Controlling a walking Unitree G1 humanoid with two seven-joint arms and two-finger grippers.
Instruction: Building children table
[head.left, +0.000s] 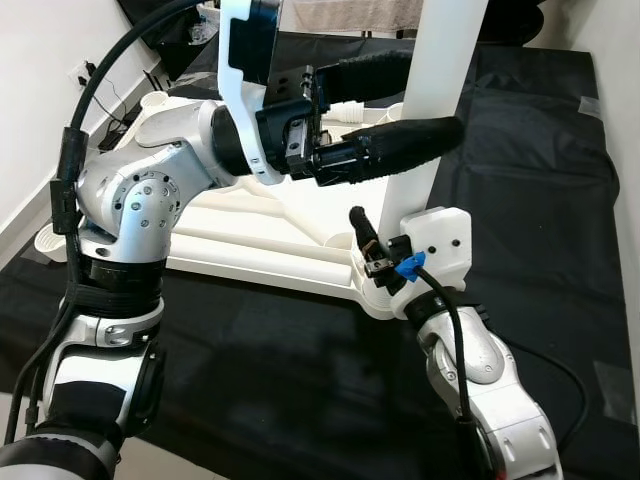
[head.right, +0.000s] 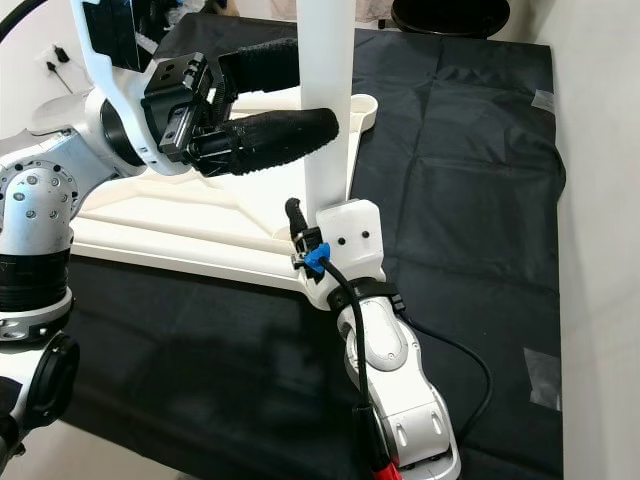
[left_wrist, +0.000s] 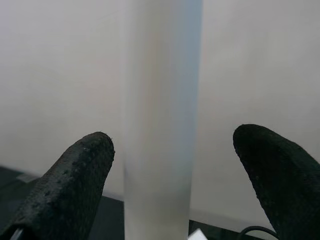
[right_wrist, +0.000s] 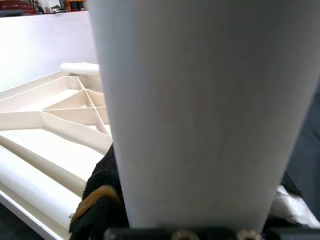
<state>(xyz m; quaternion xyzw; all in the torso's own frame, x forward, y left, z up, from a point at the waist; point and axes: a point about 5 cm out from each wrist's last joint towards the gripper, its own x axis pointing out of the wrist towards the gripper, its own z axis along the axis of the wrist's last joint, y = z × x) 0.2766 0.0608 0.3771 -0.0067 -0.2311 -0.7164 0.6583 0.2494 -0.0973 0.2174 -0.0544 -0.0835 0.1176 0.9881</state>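
While the white table leg (head.left: 440, 90) stood upright on the upturned tabletop (head.left: 250, 235), the left gripper (head.left: 420, 100) straddled it, jaws spread. The right gripper (head.right: 345, 235) sat at its base; I cannot tell its jaws' state.

Head stereo pair angled forward and down over the upturned white tabletop (head.left: 250, 235) on black sheeting (head.right: 470, 150), sharing the upright table leg (head.right: 328, 100); wrist cameras aimed along own fingers, very close to that leg (left_wrist: 160, 120).
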